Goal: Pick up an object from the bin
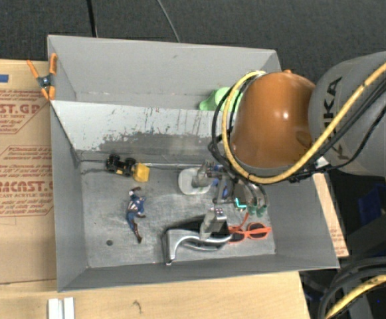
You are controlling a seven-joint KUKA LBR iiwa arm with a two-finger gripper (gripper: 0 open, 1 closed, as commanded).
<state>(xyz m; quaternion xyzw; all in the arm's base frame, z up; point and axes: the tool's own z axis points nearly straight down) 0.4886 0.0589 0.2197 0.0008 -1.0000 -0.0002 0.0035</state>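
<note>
At lower right of the bin (65, 198), I see the gripper (217, 223) over a black-and-silver tool (185, 239); open or closed, I cannot tell. Left floor roomy around a figurine (136, 212).

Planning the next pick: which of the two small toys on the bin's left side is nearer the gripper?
The blue-and-red figure lying mid-floor is nearer the gripper; the black-and-yellow toy sits farther off, by the back wall.
</note>
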